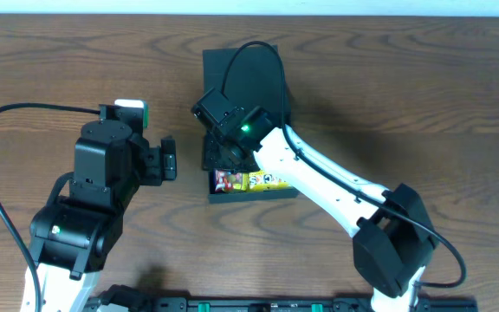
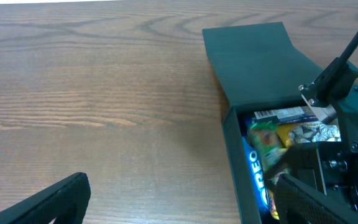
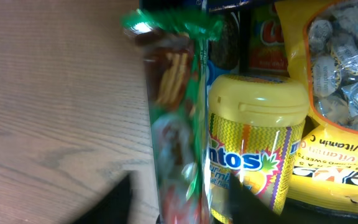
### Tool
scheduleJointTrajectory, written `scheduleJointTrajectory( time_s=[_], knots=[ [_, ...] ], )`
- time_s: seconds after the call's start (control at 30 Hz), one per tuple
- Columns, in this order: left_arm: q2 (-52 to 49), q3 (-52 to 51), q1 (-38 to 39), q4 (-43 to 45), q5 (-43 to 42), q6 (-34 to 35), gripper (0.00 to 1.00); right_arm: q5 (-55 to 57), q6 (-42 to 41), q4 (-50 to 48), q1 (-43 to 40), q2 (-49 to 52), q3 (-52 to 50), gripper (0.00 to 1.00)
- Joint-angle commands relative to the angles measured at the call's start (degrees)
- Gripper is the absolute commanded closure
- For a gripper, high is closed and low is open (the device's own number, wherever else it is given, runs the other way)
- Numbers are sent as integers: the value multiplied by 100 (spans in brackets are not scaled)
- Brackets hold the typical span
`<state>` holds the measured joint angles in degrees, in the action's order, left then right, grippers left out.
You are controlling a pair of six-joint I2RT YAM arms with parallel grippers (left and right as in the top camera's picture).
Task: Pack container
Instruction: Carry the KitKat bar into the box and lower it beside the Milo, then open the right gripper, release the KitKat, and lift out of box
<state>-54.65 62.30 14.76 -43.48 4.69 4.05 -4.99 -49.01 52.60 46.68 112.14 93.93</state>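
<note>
Container (image 1: 232, 197) at centre of table (image 1: 59, 52). Above its near end, hold right fingers (image 3: 114, 202), apart around green packet (image 3: 176, 124) beside Mentos tub (image 3: 253, 143), still. Left of container, hold left fingers (image 2: 55, 199), spread wide, clear.

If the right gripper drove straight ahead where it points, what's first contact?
Likely the green-topped clear plastic biscuit packet, centred between the right gripper's fingers; the yellow Mentos tub sits right beside it inside the black rectangular container. Depth is unclear.
</note>
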Motion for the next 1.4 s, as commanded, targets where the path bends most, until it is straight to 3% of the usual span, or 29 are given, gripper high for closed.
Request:
scheduleJointTrajectory(
  time_s=[0.0,0.13,0.33,0.43,0.5,0.67,0.83,1.1,1.37],
  knots=[
    [2,85,-24,0,-28,-85,5,116,-15,-15,15,76,-31,20],
    [0,85,-24,0,-28,-83,5,118,-11,-31,0,76,-31,26],
    [0,85,-24,2,-28,-83,4,111,520,-98,-308,15,13,50],
    [0,85,-24,7,-28,-83,5,-245,1209,-96,-616,-149,61,85],
    [0,85,-24,11,-28,-83,5,-785,1910,-101,-804,-302,66,99],
    [0,85,-24,59,-57,-63,5,-1788,3316,208,-953,-468,66,98],
    [0,85,-24,72,-175,-61,5,-1947,3847,752,-673,-367,-136,98],
    [0,85,-24,74,-177,-61,5,-1943,3877,98,-116,-348,-767,98],
    [0,85,-24,72,-177,-61,5,-1615,3661,-271,-85,-319,-942,99]
  ],
)
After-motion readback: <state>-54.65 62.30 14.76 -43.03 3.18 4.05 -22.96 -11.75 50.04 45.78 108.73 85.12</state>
